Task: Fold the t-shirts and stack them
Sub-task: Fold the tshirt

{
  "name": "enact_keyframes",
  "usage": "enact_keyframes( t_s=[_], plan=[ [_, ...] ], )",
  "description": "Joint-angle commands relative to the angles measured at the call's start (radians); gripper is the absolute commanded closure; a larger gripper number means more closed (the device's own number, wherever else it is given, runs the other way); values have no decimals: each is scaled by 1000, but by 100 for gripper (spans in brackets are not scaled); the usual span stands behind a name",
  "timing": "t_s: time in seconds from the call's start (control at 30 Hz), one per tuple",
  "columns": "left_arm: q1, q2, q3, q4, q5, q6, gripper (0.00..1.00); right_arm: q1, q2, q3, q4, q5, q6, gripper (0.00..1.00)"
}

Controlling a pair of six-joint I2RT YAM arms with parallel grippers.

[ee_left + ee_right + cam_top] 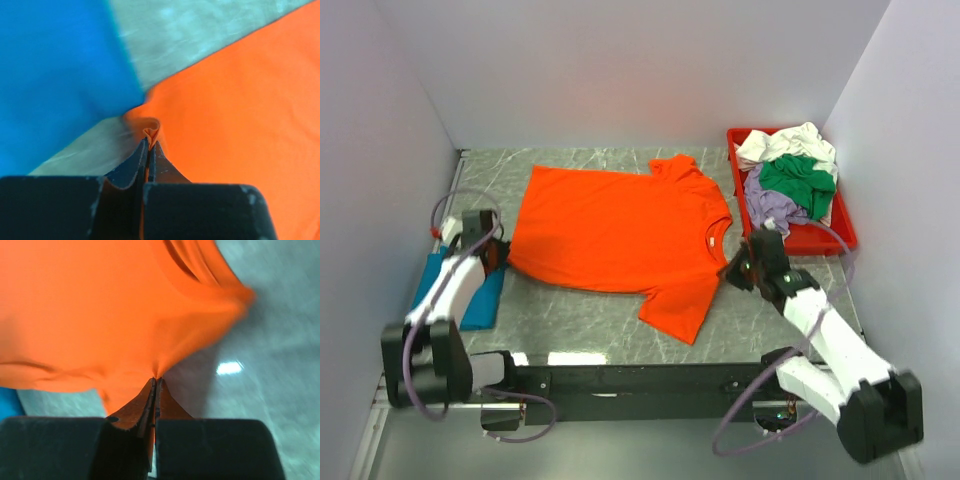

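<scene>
A bright orange t-shirt (620, 235) lies spread flat on the grey marbled table, collar toward the right. My left gripper (498, 256) is shut on its near-left hem corner, and the pinched orange cloth (151, 131) shows at the fingertips in the left wrist view. My right gripper (730, 272) is shut on the shirt's edge near the right shoulder; the cloth (125, 315) is pulled to a point at the closed tips (156, 381). A folded teal-blue t-shirt (470, 295) lies at the left under the left arm, and also shows in the left wrist view (55, 75).
A red tray (820, 238) at the back right holds white (785, 142), green (798, 182) and lavender (770, 208) shirts in a heap. White walls close in the table on the left, back and right. The black arm rail runs along the near edge.
</scene>
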Motion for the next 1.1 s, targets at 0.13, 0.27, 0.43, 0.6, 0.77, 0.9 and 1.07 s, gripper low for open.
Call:
enact_keyframes(
  t_s=[0.13, 0.27, 0.43, 0.6, 0.77, 0.9, 1.07],
  plan=[
    [-66, 321, 333, -38, -29, 11, 99, -26, 349, 262, 135, 5, -39, 100],
    [-72, 419, 408, -73, -32, 12, 99, -67, 485, 342, 144, -44, -56, 100],
    [-72, 473, 425, -72, -35, 19, 99, -118, 561, 410, 142, -91, -73, 100],
    [-69, 465, 416, -61, -33, 14, 99, -169, 558, 419, 139, -127, -90, 100],
    [-65, 444, 425, -67, -27, 12, 99, -210, 546, 416, 144, -153, -102, 100],
    [-57, 442, 445, -75, -23, 17, 99, -228, 552, 433, 141, -171, -105, 100],
    [-49, 448, 472, -81, -10, 20, 99, -245, 571, 453, 135, -186, -107, 100]
  ],
)
